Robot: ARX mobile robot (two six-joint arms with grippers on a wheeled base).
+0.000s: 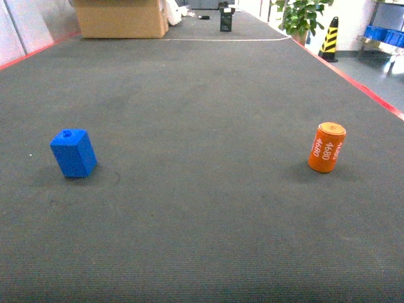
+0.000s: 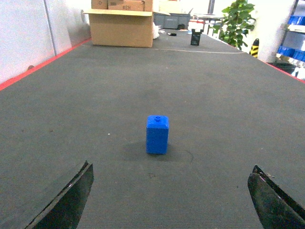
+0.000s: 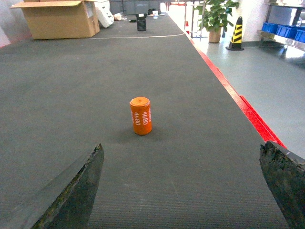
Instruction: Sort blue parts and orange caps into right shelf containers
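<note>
The dark mat (image 1: 202, 126) carries both pieces, and everything here is placed from the box (image 1: 120, 17) at its far left end. The block (image 1: 74, 152) stands well nearer than the box and roughly under it on the left; the cap (image 1: 326, 147) stands just as near but far to the right of it, well apart from the block. Each arm faces its own piece: the left gripper (image 2: 171, 198) has its fingers spread wide and empty, with the block (image 2: 157, 134) upright, dead ahead and centred in the gap. The right gripper (image 3: 186, 191) is likewise wide and empty, but the cap (image 3: 140, 115) stands ahead and somewhat left of centre (its long axis vertical, numerals on the side). Likely 2 straight reaches forward, the right one needing a small leftward correction.
</note>
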